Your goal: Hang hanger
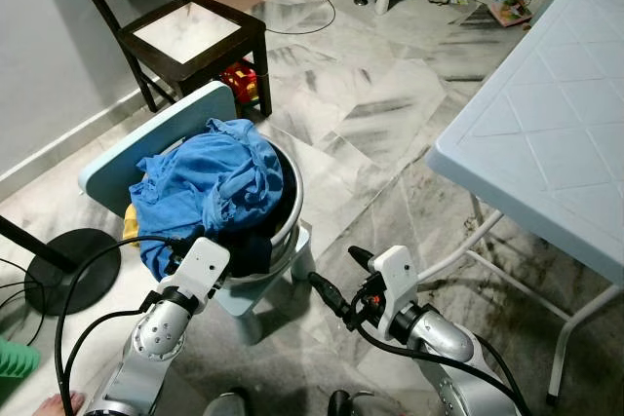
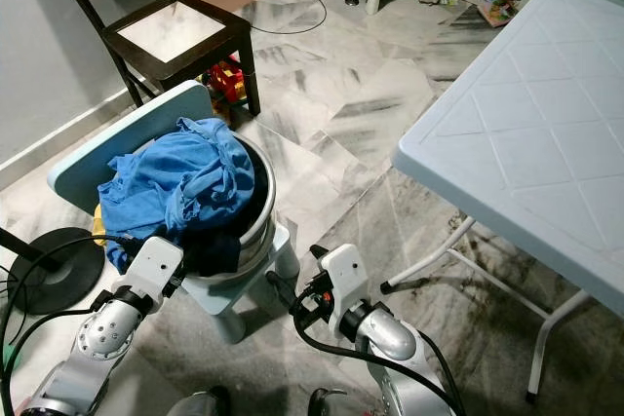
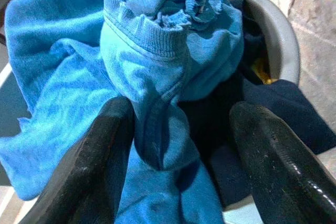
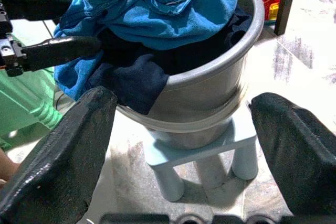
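A crumpled blue garment is heaped over a grey metal basin, with a dark navy cloth hanging over the basin's near rim. The basin rests on a small light-blue child's chair. My left gripper is open at the basin's near-left side, one finger on each side of a hanging fold of the blue garment. My right gripper is open in the air just right of the little chair, level with the basin wall, holding nothing. I see no hanger.
A dark wooden chair stands behind the basin by the wall, red toys under it. A white plastic folding table is on the right. A black round stand base with cables lies left. Marble floor stretches ahead.
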Robot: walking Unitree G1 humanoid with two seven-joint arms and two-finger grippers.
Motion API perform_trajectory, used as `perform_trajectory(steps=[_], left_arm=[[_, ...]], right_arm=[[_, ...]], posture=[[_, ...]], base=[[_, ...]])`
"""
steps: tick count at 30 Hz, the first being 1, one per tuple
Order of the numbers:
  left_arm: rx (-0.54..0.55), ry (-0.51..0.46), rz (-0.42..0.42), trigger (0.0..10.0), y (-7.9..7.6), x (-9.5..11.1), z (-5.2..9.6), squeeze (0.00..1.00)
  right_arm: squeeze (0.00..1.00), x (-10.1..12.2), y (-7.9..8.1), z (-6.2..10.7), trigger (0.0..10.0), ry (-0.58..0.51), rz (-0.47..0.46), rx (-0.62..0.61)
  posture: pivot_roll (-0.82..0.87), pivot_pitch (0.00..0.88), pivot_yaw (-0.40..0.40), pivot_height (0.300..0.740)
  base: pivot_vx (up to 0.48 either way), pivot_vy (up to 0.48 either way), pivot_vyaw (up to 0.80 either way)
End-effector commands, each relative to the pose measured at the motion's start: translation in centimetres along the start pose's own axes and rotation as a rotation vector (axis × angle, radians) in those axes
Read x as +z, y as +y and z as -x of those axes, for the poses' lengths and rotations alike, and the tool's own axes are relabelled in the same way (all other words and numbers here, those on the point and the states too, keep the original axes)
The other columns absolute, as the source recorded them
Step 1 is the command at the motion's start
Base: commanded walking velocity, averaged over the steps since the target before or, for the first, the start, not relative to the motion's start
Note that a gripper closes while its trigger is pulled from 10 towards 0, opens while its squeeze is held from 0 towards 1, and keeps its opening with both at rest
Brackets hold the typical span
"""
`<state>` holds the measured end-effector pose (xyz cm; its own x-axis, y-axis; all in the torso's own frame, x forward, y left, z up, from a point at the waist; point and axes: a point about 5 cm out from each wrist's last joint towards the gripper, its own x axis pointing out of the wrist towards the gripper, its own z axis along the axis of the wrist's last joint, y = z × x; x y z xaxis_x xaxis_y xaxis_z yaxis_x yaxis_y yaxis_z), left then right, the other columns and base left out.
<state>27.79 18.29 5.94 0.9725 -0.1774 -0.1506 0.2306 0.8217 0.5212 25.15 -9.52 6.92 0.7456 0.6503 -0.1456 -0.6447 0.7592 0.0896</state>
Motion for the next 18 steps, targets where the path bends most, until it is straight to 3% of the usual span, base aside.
perform_trajectory(steps=[1,3,5,6,7,18], left_arm=[[0.001,0.019,-0.034,10.0,0.1,-0.5,0.0,1.00],[0.000,0.024,-0.036,10.0,0.3,-0.5,-0.1,1.00],[0.001,0.027,-0.038,10.0,0.5,-0.6,-0.3,0.73],[-0.001,0.028,-0.044,10.0,0.6,-0.6,-0.4,0.53],[-0.001,0.028,-0.049,10.0,0.7,-0.5,-0.5,0.00],[-0.019,0.033,-0.076,10.0,1.1,-0.6,-1.0,0.00]], right_arm=[[0.00,-0.4,0.0,0.3,10.0,0.012,-0.006,-0.008],[0.00,-0.4,0.0,0.3,10.0,0.012,-0.006,-0.009],[0.00,-0.4,-0.1,0.3,10.0,0.010,-0.005,-0.011],[0.00,-0.4,-0.1,0.3,10.0,0.010,-0.006,-0.012],[0.00,-0.4,0.0,0.3,10.0,0.009,-0.007,-0.012],[0.00,-0.4,0.0,0.2,10.0,0.007,-0.011,-0.013]], posture=[[0.09,0.214,-0.040,0.740],[0.09,0.213,-0.039,0.740],[0.09,0.213,-0.038,0.740],[0.09,0.213,-0.038,0.740],[0.09,0.213,-0.038,0.740],[0.09,0.214,-0.036,0.740]], base=[[0.000,0.000,0.00],[0.000,0.000,0.00],[0.000,0.000,0.00],[0.000,0.000,0.00],[0.000,0.000,0.00],[0.000,0.000,0.00]])
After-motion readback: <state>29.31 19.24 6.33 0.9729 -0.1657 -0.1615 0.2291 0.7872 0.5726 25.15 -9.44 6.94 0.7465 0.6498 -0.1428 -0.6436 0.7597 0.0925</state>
